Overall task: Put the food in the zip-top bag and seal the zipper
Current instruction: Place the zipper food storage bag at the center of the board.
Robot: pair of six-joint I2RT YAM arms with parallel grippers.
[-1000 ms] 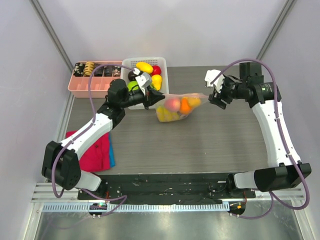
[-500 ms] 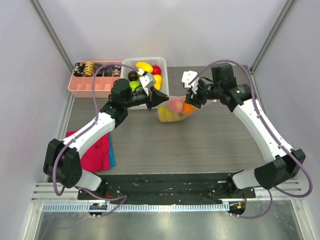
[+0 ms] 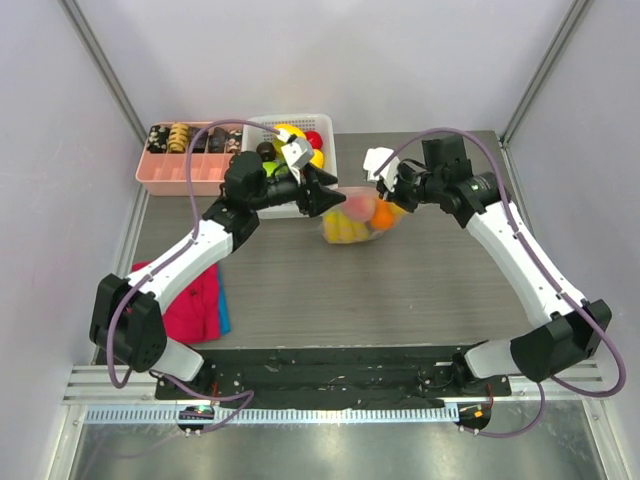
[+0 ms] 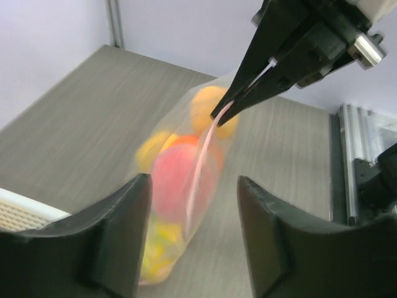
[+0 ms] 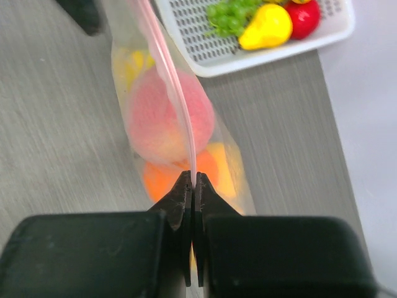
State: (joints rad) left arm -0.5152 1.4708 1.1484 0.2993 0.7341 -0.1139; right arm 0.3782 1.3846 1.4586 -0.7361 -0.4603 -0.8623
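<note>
Grey wood-grain table [image 3: 430, 290] underneath; right gripper [image 5: 192, 186] clamped tight on zipper [image 5: 169, 74] — pink strip running away from the jaws; left gripper [image 4: 193, 186] spread, straddling far end of zip-top bag [image 4: 164, 248], apart from it; food [image 5: 162, 118] inside — peach, orange, yellow pieces; white basket [image 5: 205, 43] near behind.

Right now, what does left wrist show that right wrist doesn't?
Only left wrist: the left gripper open, its fingers standing apart either side of the zip-top bag, and the right gripper seen from outside, pinching the far end of the zipper.
Only right wrist: inside the white basket, green grapes, a yellow piece and a red piece; also that pinch on the zipper seen close up.
Both: the bag hanging from the right gripper above the table, zipper edge up, with a pink peach, an orange piece and yellow pieces inside.
</note>
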